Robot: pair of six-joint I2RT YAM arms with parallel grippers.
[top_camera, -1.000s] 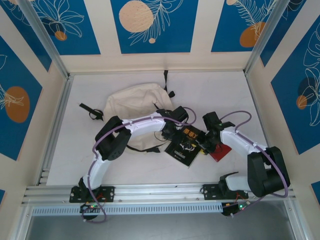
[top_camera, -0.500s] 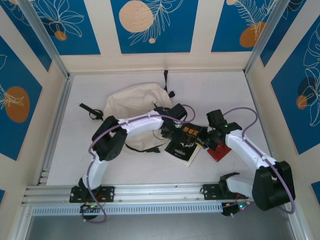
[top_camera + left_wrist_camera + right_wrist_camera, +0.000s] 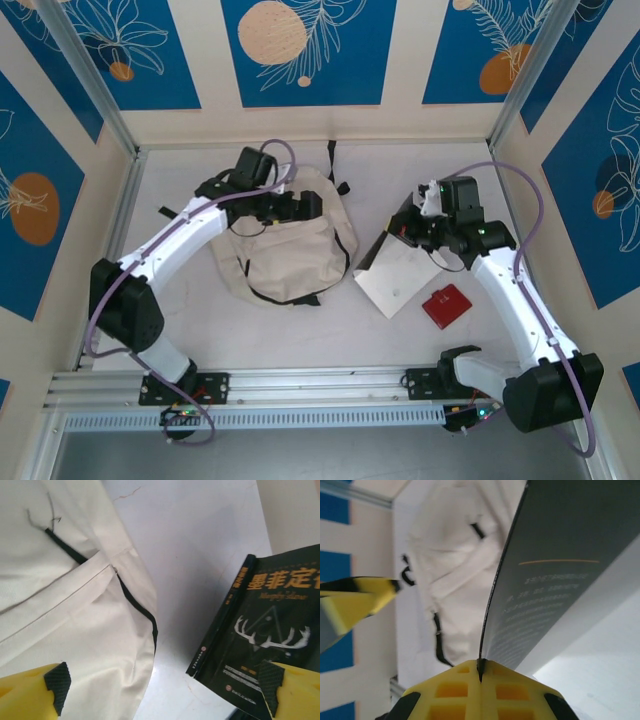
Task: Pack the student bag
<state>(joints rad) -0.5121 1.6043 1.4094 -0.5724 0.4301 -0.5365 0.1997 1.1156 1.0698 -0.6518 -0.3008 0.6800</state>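
Observation:
The student bag (image 3: 290, 255), cream canvas with black zipper lines, lies flat at the table's middle left. My left gripper (image 3: 305, 205) hovers over its far end, open, with nothing between its fingers. In the left wrist view the bag (image 3: 60, 605) is on the left and a black book (image 3: 265, 630) on the right, the open gripper (image 3: 162, 685) above the bag. My right gripper (image 3: 410, 228) is shut on the book's cover edge and holds it raised, so a white page (image 3: 400, 280) faces up. The right wrist view shows the gripper (image 3: 480, 667) pinching the dark cover (image 3: 560, 555), the bag (image 3: 455, 555) beyond.
A small red flat object (image 3: 446, 306) lies on the table just right of the book. A loose black strap (image 3: 180, 222) trails left of the bag. Aluminium rails and patterned walls fence the table on all sides.
My left gripper let go near the book, opened wide and swung back-left over the bag. My right gripper shut on the book's cover and lifted it back, exposing a white page.

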